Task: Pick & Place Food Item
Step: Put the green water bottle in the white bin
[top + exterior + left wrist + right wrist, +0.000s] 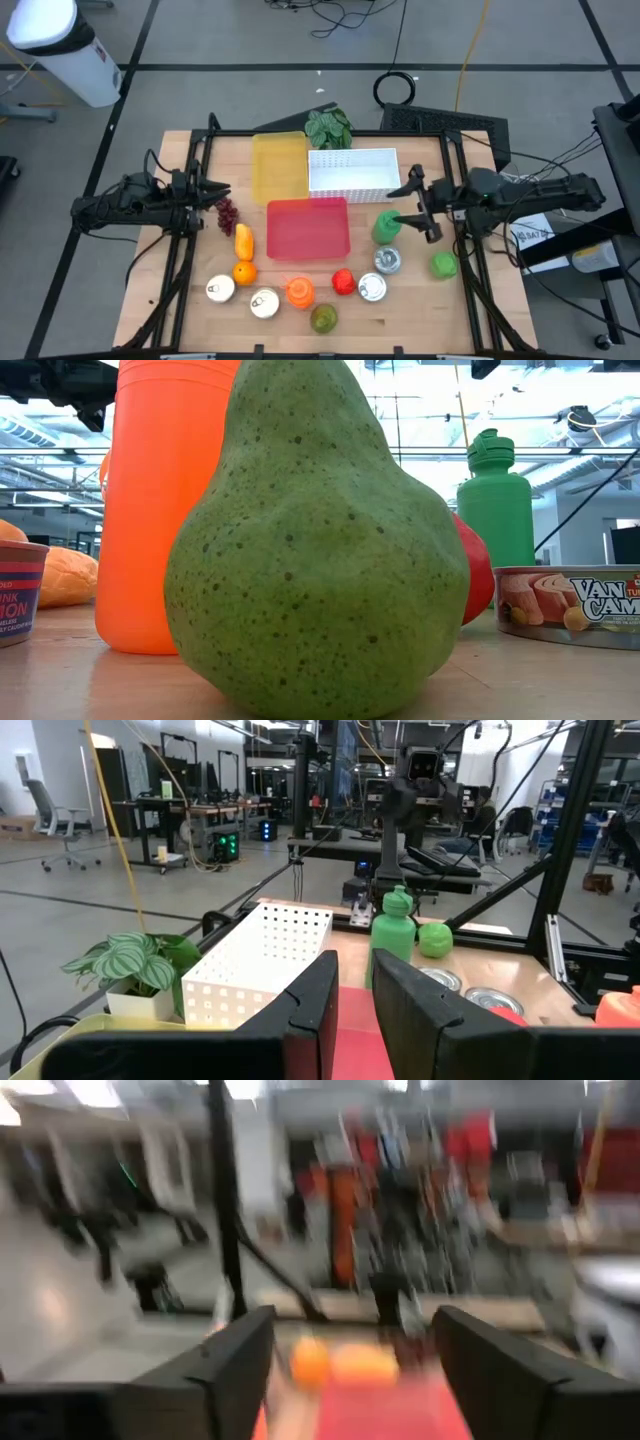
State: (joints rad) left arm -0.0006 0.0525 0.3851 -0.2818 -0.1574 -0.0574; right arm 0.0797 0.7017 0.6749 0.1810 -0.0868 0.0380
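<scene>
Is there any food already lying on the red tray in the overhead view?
No, the red tray shows only bare surface, with the food beside it.

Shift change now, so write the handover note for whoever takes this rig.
Right gripper: jaws open, empty, beside the green bottle.
Left gripper: waiting at the table's left edge above the grapes, nothing held.
Red tray, yellow tray and white basket hold nothing.
Done: nothing placed.
Left: pick a food item, such as the pear or orange, and place it.
</scene>
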